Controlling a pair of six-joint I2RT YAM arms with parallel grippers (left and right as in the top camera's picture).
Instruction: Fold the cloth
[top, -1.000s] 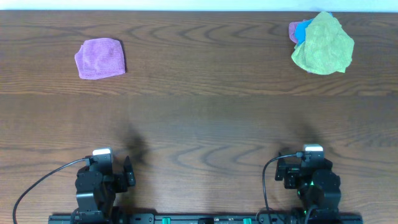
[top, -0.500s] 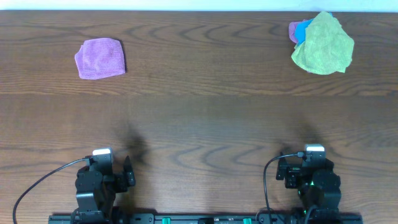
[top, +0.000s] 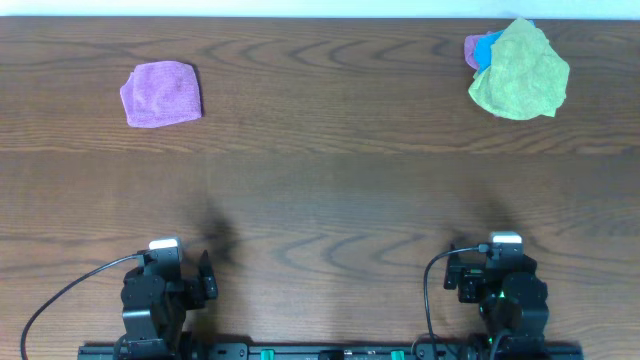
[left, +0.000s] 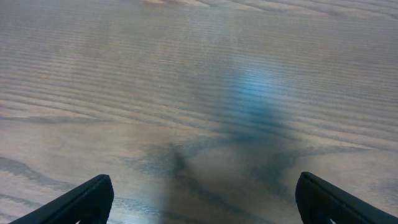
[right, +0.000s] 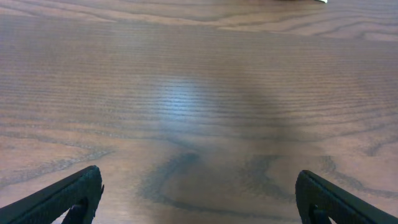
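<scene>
1. Wooden surface (top: 320, 200) bears the purple cloth (top: 161, 94), lying far ahead of the left pincer (left: 205, 202).
2. Left pincer and right pincer (right: 199, 200) gape wide, empty.
3. Likely soft, light, limp: pinch two corners.

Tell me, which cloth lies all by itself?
The purple cloth at the left; the yellow-green cloth and blue cloth are heaped together at the right.

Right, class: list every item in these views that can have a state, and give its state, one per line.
purple cloth: lying flat, roughly square, no gripper touching it
yellow-green cloth: crumpled, lying on top of the blue cloth
blue cloth: mostly covered, only an edge showing
left gripper: open, holding nothing
right gripper: open, holding nothing
</scene>
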